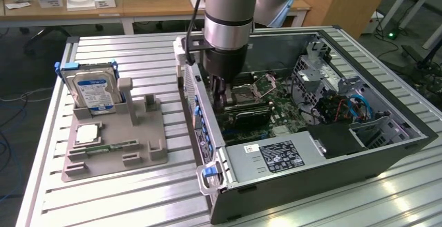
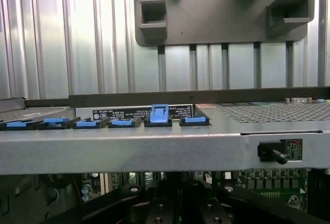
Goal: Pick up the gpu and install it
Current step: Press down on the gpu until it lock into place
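Tool (image 1: 219,100): fingers closed, lowered inside the case (image 1: 386,149), beside its rear wall.
GPU (image 1: 245,115): apparently the dark card on the motherboard just below the tool.
Tray (image 1: 114,157): on surface, holding hard drive (image 1: 95,92).

Even overhead room light fills the exterior view, bright on the ribbed table (image 1: 138,196), with a pale glare patch at 5 o'clock and soft, short shadows beside the grey tray (image 1: 114,134). The open case (image 1: 311,108) is darker inside, its far corner deep in shade. In the wrist view, streaks of glare run along the table slats, and the black parts nearest the camera are blurred.
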Action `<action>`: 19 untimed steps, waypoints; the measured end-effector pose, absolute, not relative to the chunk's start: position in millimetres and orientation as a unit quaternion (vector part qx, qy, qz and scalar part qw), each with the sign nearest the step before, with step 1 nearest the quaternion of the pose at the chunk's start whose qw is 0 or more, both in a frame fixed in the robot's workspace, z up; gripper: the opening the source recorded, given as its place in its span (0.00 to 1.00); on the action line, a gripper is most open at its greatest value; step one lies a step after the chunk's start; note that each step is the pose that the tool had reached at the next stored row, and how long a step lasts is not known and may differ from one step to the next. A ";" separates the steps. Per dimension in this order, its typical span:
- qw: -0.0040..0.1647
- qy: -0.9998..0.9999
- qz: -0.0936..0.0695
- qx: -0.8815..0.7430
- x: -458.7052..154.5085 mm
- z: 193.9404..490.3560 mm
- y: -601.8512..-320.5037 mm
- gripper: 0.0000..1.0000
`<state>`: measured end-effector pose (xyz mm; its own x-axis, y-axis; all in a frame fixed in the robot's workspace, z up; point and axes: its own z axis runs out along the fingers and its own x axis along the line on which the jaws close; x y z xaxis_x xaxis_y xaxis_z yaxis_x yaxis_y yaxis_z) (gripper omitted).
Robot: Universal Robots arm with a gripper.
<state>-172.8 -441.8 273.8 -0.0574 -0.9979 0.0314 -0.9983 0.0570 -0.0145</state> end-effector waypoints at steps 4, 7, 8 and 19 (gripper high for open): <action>0.006 -0.727 0.016 0.687 -172.8 269.6 -441.9 0.11; 0.006 -0.727 0.016 0.687 -172.8 265.7 -441.9 0.11; 0.007 -0.727 0.016 0.687 -172.8 264.6 -441.9 0.11; 0.006 -0.727 0.016 0.687 -172.3 265.7 -441.6 0.11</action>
<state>-172.3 -441.6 265.7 -0.0572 -0.9979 0.0294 -0.9983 0.0568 -0.0150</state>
